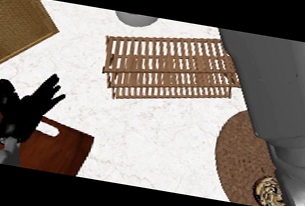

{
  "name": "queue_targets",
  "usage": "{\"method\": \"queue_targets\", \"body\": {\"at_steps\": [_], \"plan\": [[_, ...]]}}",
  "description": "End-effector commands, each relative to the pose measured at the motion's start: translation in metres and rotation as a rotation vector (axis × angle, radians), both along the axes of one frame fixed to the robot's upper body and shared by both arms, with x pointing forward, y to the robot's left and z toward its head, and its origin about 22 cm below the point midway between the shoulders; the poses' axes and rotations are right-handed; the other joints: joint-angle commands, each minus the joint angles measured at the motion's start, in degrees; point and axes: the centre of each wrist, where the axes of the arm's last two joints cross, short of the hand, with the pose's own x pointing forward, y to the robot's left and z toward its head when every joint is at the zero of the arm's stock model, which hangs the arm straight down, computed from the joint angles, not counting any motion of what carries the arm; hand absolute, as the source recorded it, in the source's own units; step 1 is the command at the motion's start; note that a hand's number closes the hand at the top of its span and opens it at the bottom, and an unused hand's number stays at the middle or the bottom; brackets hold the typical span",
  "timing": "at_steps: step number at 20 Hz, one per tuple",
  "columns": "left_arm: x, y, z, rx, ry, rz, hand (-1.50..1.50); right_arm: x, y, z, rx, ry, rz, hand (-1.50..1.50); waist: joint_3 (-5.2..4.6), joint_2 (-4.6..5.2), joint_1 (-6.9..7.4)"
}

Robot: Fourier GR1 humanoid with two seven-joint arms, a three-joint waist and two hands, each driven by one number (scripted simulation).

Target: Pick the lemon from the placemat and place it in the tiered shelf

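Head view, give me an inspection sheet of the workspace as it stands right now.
Surface: white marbled counter.
Job's things: slatted wooden tiered shelf, nothing seen on it; round woven placemat at right; lemon not visible.
Clutter: wicker mat, dark cutting board, grey round object at top edge, patterned round object on placemat.
Hands: left hand open, resting over board; right hand out of sight, only its forearm shows.
Cables: nothing seen.
Surroundings: nothing seen.

**Task items: position and condition**

Tiered shelf point(169, 67): light wooden slatted rack, two slatted levels visible, standing on the white counter at upper centre, turned slightly askew. Its right end is hidden behind the grey forearm.

Placemat point(240, 158): round, brown, woven, lying flat at lower right, partly covered by the same forearm.

Lemon: cannot be made out.
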Motion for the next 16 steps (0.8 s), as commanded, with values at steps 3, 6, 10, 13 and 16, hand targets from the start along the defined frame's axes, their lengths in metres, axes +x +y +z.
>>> {"method": "queue_targets", "body": {"at_steps": [3,6,10,13,16], "plan": [[-0.001,0.017,-0.004,0.013,0.07,0.029,0.0,0.002,-0.019,0.014,0.084,0.012,-0.039,1.5,-0.33,0.16,-0.36],[0.001,0.006,-0.005,0.006,0.076,0.011,0.0,0.0,-0.01,0.025,0.255,0.004,-0.088,-1.5,-0.34,0.21,-0.09],[0.001,-0.003,-0.009,-0.018,0.073,0.018,0.0,0.005,-0.011,0.009,0.384,0.029,-0.061,-1.5,-0.33,0.25,-0.1],[-0.002,-0.001,-0.003,-0.009,0.062,0.009,0.0,0.007,-0.035,0.016,0.524,0.026,-0.049,-1.5,-0.3,0.18,-0.05],[-0.004,0.017,-0.002,-0.003,0.058,0.03,0.0,0.002,-0.033,0.031,0.643,0.011,-0.05,-1.5,-0.32,0.16,0.05]]}}
